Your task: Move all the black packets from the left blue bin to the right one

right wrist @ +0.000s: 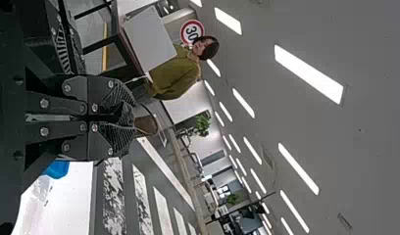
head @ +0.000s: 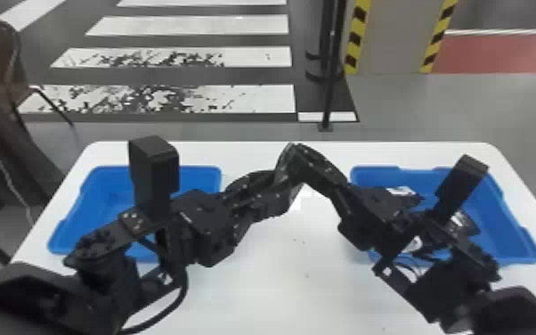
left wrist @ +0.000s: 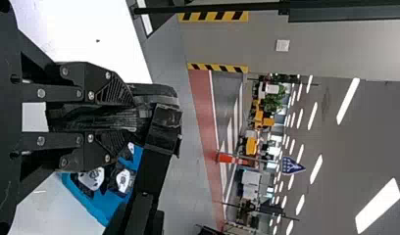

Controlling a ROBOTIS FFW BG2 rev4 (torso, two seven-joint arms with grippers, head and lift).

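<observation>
Blue bins (head: pixel 115 189), two, on one table (head: pixel 320 298).

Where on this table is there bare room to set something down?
The widest bare tabletop is on the near side, between the forearms. A thin strip runs behind the left blue bin and right blue bin. It's crowded between the bins, where left claw and right claw come together.
</observation>
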